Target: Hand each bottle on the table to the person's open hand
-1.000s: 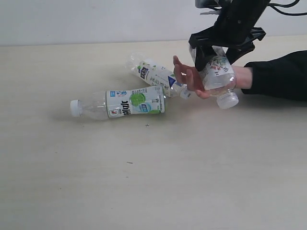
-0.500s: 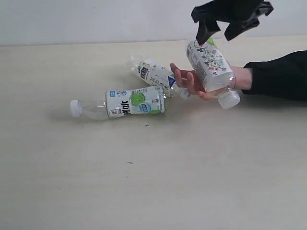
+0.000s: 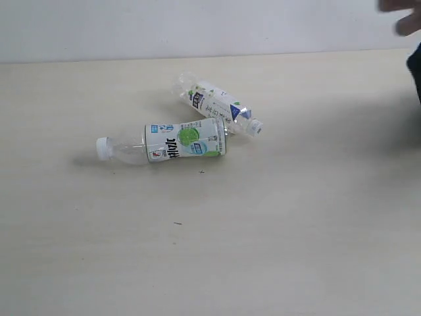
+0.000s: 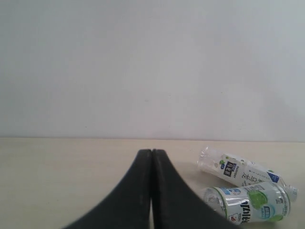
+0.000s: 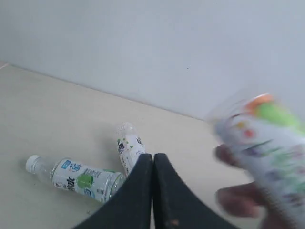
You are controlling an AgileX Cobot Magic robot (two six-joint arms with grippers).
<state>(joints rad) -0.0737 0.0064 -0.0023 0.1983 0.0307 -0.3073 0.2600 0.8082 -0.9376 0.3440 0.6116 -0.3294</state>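
Observation:
Two bottles lie on the table: a white-green-blue bottle with a white cap, and behind it a slim white-blue bottle. In the exterior view neither gripper shows, and the person's hand is a blur in the top right corner. The right wrist view shows that hand holding a blurred white floral bottle, apart from my right gripper, which is shut and empty. To the left of it lie the white-green-blue bottle and the slim bottle. My left gripper is shut and empty, off to one side of both bottles.
A black sleeve cuts into the right edge of the exterior view. A pale wall stands behind the table's far edge. Small dark specks dot the tabletop in front of the bottles.
The right gripper let go of the floral bottle, rose out of the exterior view and shut. The person's hand lifted away up and to the right with that bottle.

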